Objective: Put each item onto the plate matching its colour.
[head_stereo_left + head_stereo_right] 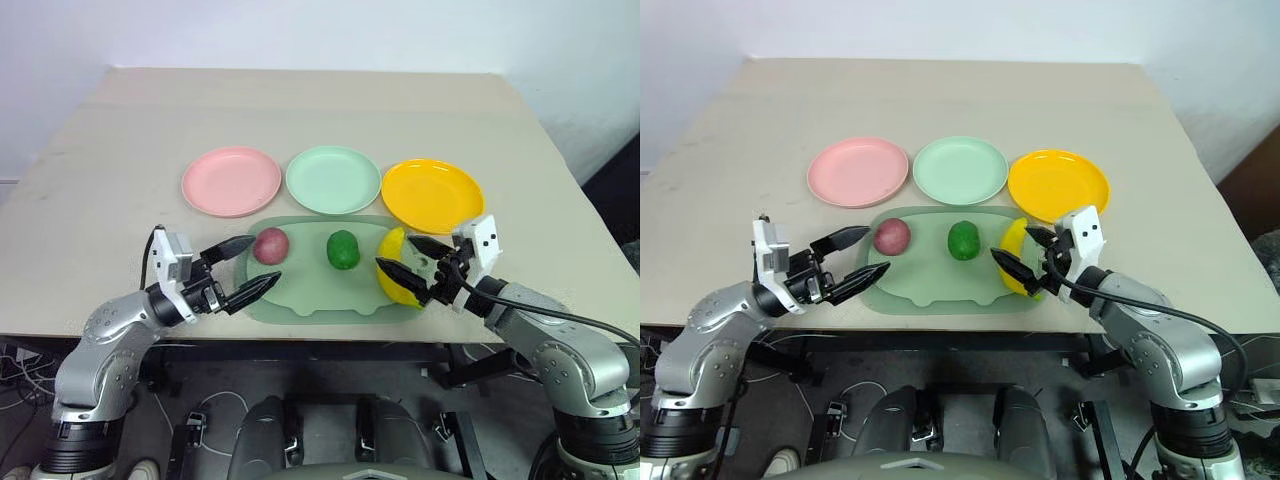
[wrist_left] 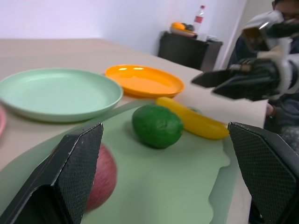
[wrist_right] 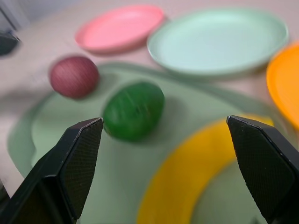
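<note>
Three plates stand in a row: pink [image 1: 231,180], mint green [image 1: 333,179] and orange-yellow [image 1: 432,194]. In front of them, on a pale green tray [image 1: 310,297], lie a maroon ball [image 1: 270,245], a dark green oval [image 1: 343,249] and a yellow banana [image 1: 392,275]. My left gripper [image 1: 266,260] is open at the tray's left end, its fingers just short of the ball [image 2: 100,179]. My right gripper [image 1: 394,251] is open over the banana [image 3: 187,177], one finger on either side of it, with nothing held.
The tray sits close to the table's near edge [image 1: 300,342]. Bare tabletop stretches behind the plates and to both sides. Beyond the table's right side stands a dark cabinet [image 2: 187,49] with a bottle on it.
</note>
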`<state>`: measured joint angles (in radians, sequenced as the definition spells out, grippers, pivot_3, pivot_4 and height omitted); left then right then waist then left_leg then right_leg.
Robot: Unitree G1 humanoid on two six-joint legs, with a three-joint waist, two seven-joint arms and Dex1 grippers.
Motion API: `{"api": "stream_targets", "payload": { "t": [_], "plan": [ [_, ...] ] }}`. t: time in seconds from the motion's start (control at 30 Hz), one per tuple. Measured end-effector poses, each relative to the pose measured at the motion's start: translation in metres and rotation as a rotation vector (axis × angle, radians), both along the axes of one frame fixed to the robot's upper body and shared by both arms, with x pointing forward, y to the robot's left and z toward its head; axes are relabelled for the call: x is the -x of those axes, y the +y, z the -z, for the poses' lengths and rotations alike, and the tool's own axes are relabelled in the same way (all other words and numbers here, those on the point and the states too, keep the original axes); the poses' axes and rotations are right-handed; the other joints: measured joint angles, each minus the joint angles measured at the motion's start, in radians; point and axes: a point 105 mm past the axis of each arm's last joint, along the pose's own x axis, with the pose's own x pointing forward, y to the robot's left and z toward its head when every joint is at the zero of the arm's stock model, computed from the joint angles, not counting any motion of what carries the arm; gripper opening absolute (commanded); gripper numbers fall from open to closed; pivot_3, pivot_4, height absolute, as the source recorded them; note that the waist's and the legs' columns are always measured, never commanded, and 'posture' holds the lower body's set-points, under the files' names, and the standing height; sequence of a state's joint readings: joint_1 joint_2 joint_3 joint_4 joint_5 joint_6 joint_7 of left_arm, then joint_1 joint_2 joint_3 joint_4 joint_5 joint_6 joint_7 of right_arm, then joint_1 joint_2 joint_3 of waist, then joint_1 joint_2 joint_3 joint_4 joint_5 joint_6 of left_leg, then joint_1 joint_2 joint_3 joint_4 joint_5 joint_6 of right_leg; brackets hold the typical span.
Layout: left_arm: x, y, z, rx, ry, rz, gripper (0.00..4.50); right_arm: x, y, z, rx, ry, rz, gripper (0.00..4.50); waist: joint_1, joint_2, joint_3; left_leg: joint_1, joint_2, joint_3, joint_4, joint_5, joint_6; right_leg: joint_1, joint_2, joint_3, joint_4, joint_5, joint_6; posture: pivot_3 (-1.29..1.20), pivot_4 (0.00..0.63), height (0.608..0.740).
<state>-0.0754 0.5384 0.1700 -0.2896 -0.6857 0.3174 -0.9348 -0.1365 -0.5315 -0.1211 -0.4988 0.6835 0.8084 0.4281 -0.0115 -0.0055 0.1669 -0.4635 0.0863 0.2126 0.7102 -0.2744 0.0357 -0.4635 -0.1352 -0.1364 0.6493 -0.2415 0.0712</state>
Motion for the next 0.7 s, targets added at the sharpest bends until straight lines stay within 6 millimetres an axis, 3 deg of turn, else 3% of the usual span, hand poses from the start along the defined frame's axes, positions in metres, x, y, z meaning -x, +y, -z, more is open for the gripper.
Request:
{"api": "stream_targets", "payload": {
  "t": [0.4, 0.63, 0.7],
  "plan": [
    [-0.009, -0.004, 0.009, 0.007, -0.002, 0.025, 4.49, -0.003, 0.009, 0.029, 0.108, 0.182, 0.104, 4.5, -0.003, 0.0, 0.0, 0.0, 0.0, 0.0, 0.0, 0.0, 0.0, 0.0, 0.0, 0.0, 0.0, 0.0, 0.0, 0.0, 0.15, 0.695],
    [-0.011, -0.004, 0.015, 0.001, 0.004, 0.025, 4.49, -0.006, 0.017, 0.032, 0.155, 0.212, 0.118, 4.5, -0.003, 0.0, 0.0, -0.001, 0.0, 0.0, 0.0, 0.0, 0.0, 0.001, 0.0, 0.0, 0.0, 0.0, 0.0, 0.0, 0.15, 0.695],
    [-0.012, -0.004, 0.015, 0.002, 0.002, 0.024, 4.5, -0.006, 0.018, 0.033, 0.165, 0.213, 0.124, 4.12, -0.002, 0.0, 0.0, -0.001, 0.0, 0.0, 0.0, 0.0, 0.0, 0.001, 0.0, 0.0, 0.0, 0.0, 0.0, 0.0, 0.15, 0.695]
  ]
}}
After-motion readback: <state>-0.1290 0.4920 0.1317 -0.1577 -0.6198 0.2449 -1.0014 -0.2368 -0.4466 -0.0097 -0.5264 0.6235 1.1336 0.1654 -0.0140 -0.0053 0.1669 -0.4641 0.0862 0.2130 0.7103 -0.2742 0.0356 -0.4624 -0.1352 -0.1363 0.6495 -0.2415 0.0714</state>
